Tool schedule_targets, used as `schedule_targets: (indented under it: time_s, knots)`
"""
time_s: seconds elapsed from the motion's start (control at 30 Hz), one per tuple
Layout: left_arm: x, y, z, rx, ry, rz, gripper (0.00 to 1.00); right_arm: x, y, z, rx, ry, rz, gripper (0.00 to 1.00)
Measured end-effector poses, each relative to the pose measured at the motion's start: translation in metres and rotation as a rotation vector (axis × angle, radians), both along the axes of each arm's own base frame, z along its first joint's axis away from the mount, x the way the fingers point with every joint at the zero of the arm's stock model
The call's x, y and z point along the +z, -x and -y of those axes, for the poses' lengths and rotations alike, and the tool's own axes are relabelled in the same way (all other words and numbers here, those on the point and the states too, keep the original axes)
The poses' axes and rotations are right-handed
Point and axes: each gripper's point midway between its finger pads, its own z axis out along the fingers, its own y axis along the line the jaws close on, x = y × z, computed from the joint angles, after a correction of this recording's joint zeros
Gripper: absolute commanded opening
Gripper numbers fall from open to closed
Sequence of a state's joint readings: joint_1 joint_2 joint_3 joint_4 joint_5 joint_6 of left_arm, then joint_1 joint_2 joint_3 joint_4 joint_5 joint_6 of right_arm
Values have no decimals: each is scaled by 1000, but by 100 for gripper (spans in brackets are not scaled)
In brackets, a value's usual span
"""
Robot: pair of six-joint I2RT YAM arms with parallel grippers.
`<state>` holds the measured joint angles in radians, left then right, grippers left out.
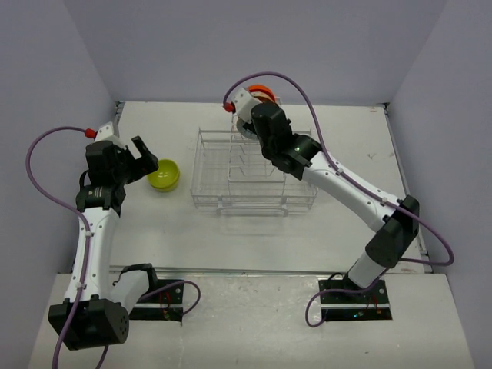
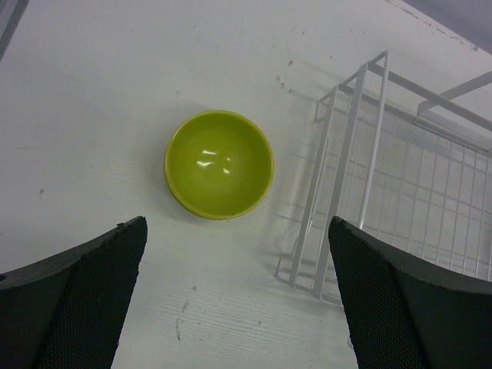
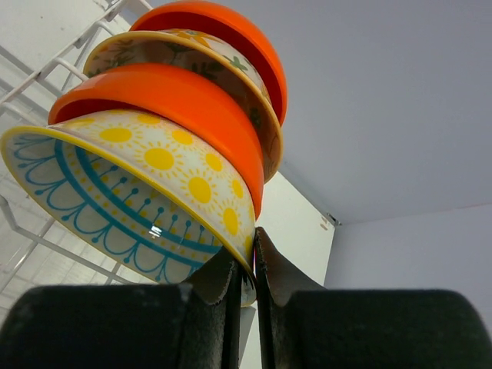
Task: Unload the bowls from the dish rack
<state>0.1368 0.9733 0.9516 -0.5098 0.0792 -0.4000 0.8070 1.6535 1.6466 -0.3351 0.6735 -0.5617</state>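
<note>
Right wrist: right gripper (image 3: pixel 247 250) seemingly clamps the sun-patterned bowl (image 3: pixel 154 184) at its rim; left gripper (image 2: pixel 237 227) wide apart.

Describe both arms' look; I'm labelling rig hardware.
The left arm and right arm have white links, black joints, a looping purple cable and a red connector near the wrist. The left pincer and right pincer are black, with tapering fingers.
</note>
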Motion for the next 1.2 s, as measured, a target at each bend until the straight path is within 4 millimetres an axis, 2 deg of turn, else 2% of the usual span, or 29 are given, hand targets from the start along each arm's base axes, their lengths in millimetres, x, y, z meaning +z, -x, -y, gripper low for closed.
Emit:
schedule_targets:
  time_s: [0.2,0.43,0.6,0.7,0.77,0.9,0.97,1.0,1.07,1.1,1.13,1.2]
  knots:
    - [0,0,0,-2,1,0,100,14,5,8,-15,-26,27,0]
    - [5,0,5,-17,0,10,100,39,24,24,-25,-110,44,0]
    - [35,-3,21,-68,-9,73,100,52,37,31,-15,-171,46,0]
    - [61,-4,35,-115,-8,122,100,50,40,33,-19,-191,28,0]
    - [81,-4,55,-178,-4,162,100,47,43,31,-13,-203,5,0]
    - [128,1,116,-372,16,249,100,45,53,29,-5,-264,-59,0]
    - [148,9,162,-494,1,287,100,51,61,27,-9,-332,-102,0]
    - [155,18,192,-573,-4,303,100,55,65,27,-13,-367,-117,0]
    - [162,37,240,-686,-31,318,100,62,72,28,-38,-446,-145,0]
    - [161,45,258,-726,-47,320,100,63,76,28,-47,-483,-164,0]
    - [160,50,271,-748,-69,321,100,61,80,28,-54,-512,-184,0]
    - [154,54,283,-762,-116,321,100,52,89,28,-61,-549,-242,0]
